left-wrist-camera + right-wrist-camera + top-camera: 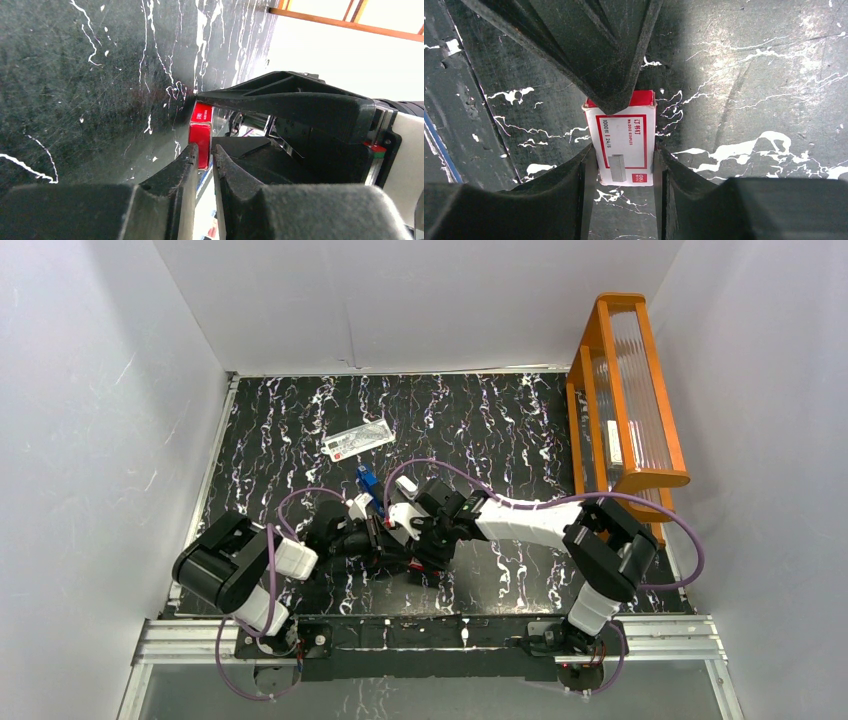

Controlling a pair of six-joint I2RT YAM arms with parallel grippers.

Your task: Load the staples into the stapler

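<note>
At the middle of the table [500, 430], just in front of the arms, both hands meet over the staples box [626, 140], which is held tilted just above the dark surface with its printed face toward the right wrist. The right hand [625, 152] is partly closed across the box's width, one finger pressed against each long side, pinning it. The left hand [202, 152] comes in from the opposite end with its fingers drawn nearly together, and appears to nip the red end of the box between its tips. Whether it has the inner tray or only the sleeve's edge cannot be told. The stapler [367, 483], blue, sits just beyond the two hands, apart from the box. The step in hand looks like sliding the tray out of the sleeve. To do it well, the right hand should hold the sleeve firmly without crushing it, since squeezed card would jam the tray. The left should pull straight along the box's length, staying low, so the strip inside neither spills nor breaks.
</note>
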